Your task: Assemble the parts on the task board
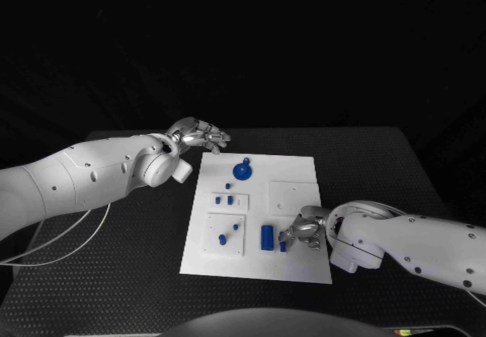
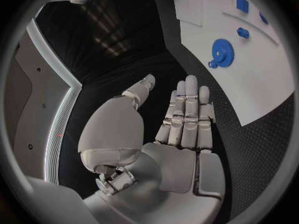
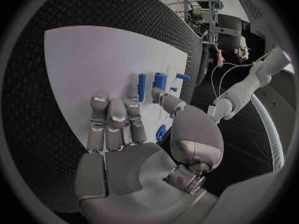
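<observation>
A black table (image 1: 121,281) carries the white task board (image 1: 293,203) at its middle. The left hand (image 1: 197,135) hovers off the board's far left corner, fingers straight and close together, holding nothing. The right hand (image 1: 304,230) sits over the board's near right part, fingers curled and slightly apart, holding nothing. A blue gear (image 1: 242,170) lies near the board's far edge; a blue cylinder (image 1: 267,237) lies just beside the right hand, with smaller blue pieces (image 1: 229,200) mid-board.
</observation>
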Controlling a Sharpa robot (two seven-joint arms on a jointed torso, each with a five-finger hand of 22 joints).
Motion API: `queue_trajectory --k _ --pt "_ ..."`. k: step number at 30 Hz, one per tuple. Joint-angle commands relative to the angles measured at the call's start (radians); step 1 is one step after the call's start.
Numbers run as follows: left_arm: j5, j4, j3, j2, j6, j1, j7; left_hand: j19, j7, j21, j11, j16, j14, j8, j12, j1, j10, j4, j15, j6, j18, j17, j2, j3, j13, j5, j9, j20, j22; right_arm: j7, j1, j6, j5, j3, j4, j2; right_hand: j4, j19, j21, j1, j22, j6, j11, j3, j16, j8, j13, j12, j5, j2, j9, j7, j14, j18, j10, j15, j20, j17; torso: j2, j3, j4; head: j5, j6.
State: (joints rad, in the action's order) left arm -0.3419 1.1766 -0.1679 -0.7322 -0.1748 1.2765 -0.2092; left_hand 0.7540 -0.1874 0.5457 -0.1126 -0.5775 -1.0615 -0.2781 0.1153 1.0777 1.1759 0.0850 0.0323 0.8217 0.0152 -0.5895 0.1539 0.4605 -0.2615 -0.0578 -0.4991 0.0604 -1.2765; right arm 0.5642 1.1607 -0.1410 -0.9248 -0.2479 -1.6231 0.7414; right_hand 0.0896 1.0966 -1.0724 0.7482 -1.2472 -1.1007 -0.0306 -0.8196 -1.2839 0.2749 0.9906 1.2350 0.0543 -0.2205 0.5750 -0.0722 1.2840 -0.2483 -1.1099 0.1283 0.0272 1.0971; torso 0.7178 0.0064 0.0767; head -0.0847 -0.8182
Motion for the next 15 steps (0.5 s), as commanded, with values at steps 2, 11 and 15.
queue_trajectory --k 2,11,15 --pt "0.001 0.002 0.000 0.001 0.014 0.001 -0.004 -0.007 0.002 -0.007 -0.001 0.004 0.003 -0.006 0.003 0.004 -0.004 -0.005 0.007 -0.005 0.004 -0.001 -0.005 -0.002 0.001 0.000 0.001 -0.001 -0.001 -0.017 -0.001 0.028 -0.015 0.000 -0.006 0.003 0.007 -0.001 -0.004 -0.001 0.001 -0.009 -0.007 -0.004 0.006 0.006 0.002 -0.005 -0.002 0.014 -0.001 0.001 0.001 -0.013 0.000 0.008 0.004 0.002 0.000 0.0002 0.0004 0.000 0.000" --pt "0.001 0.000 0.000 0.001 0.015 0.001 -0.002 -0.007 0.002 -0.008 -0.001 0.005 0.003 -0.006 0.004 0.004 -0.004 -0.006 0.007 -0.005 0.004 -0.002 -0.005 -0.002 0.002 0.000 0.001 -0.001 -0.002 -0.033 -0.001 0.037 -0.005 0.000 -0.016 0.005 0.009 -0.001 -0.004 -0.002 0.001 -0.011 -0.007 -0.004 0.008 0.006 0.002 -0.005 -0.001 0.016 -0.002 0.001 -0.001 -0.013 0.000 0.008 0.003 -0.001 0.000 0.0003 0.0002 0.001 -0.001" --pt "0.001 0.000 0.000 0.001 0.015 0.001 -0.002 -0.007 0.002 -0.008 -0.001 0.005 0.003 -0.006 0.004 0.004 -0.004 -0.006 0.007 -0.005 0.004 -0.002 -0.005 -0.002 0.002 0.000 0.001 -0.001 -0.002 -0.032 -0.001 0.031 -0.007 0.000 -0.010 0.008 0.012 -0.002 -0.004 -0.002 0.001 -0.013 -0.008 -0.005 0.009 0.007 0.002 -0.006 0.000 0.019 -0.002 0.002 -0.002 -0.013 -0.001 0.008 0.003 -0.001 0.001 0.0006 0.0000 0.001 0.000"
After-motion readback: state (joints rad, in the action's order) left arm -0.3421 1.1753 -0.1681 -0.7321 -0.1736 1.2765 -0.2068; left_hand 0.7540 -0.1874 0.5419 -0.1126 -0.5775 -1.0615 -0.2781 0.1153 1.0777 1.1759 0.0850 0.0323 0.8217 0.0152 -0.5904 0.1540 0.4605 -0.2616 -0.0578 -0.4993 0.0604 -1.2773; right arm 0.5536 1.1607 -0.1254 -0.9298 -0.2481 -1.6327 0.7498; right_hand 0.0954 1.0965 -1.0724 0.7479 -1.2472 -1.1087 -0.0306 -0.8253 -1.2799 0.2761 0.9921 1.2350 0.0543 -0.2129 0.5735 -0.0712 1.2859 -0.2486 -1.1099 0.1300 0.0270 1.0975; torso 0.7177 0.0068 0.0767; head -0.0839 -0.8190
